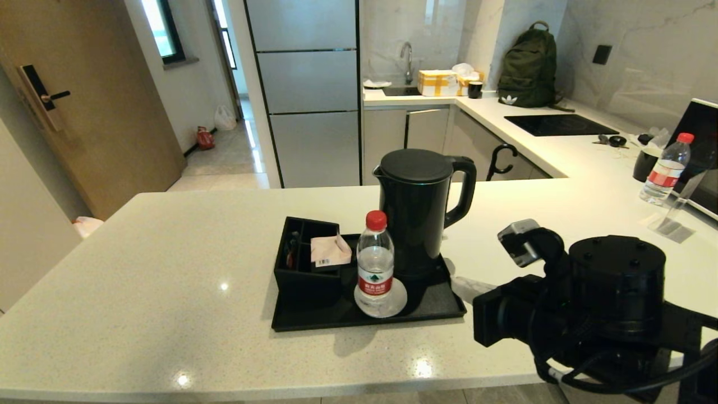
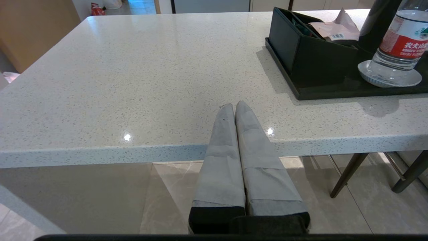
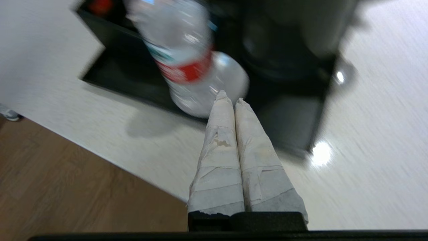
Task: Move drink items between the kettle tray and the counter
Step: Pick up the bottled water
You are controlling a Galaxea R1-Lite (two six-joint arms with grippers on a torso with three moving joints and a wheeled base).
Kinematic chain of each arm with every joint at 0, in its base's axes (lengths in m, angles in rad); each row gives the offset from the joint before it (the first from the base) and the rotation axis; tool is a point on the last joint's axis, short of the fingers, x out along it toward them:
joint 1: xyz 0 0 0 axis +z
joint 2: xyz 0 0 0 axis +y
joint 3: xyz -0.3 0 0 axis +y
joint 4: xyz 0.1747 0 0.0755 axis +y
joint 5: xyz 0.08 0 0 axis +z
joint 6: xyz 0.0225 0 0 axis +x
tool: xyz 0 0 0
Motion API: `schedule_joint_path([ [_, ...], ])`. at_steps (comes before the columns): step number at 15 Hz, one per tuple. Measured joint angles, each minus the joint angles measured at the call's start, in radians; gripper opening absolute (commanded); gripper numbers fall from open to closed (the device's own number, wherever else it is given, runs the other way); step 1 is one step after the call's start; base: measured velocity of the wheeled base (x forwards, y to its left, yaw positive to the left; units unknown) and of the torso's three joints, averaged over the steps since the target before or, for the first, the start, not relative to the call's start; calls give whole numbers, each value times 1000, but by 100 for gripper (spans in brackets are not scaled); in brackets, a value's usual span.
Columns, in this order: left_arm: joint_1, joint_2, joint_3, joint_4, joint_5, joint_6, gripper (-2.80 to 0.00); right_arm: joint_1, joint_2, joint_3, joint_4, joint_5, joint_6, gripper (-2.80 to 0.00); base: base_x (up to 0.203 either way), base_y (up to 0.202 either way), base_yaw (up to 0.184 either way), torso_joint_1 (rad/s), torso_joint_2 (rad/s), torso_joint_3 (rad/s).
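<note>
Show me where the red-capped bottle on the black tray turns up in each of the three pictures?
Head view: bottle stands on a white coaster at the tray's front, before the kettle.
Left wrist view: only its lower part shows, at the far right edge, cap cut off.
Right wrist view: blurred, just beyond the shut right pincer, bottle near the top.
Shared landmark: the white coaster under it.

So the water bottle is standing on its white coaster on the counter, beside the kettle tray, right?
Not quite. The head view shows the water bottle upright on its white coaster, but the coaster sits inside the kettle tray, in front of the kettle, not on the counter.
</note>
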State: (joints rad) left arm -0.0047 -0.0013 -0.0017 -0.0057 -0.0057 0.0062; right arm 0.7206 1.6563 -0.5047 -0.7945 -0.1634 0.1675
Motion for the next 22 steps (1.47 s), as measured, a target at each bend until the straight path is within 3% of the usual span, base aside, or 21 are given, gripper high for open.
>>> schedule_joint_path([
  [1,0,0,0,0,0,-1,-280,24,38,6,-81,-4,-16,-280,0,0,0,0,0,0],
  [2,0,0,0,0,0,0,-280,42,71,10,-140,-5,-22,0,0,0,0,0,0,0],
  [6,0,0,0,0,0,0,-280,73,179,-15,-223,5,-73,0,0,0,0,0,0,0],
  [12,0,0,0,0,0,0,-280,61,325,-66,-303,12,-70,0,0,0,0,0,0,0],
  [22,0,0,0,0,0,0,-280,28,455,-264,-292,-6,-65,0,0,0,0,0,0,0],
])
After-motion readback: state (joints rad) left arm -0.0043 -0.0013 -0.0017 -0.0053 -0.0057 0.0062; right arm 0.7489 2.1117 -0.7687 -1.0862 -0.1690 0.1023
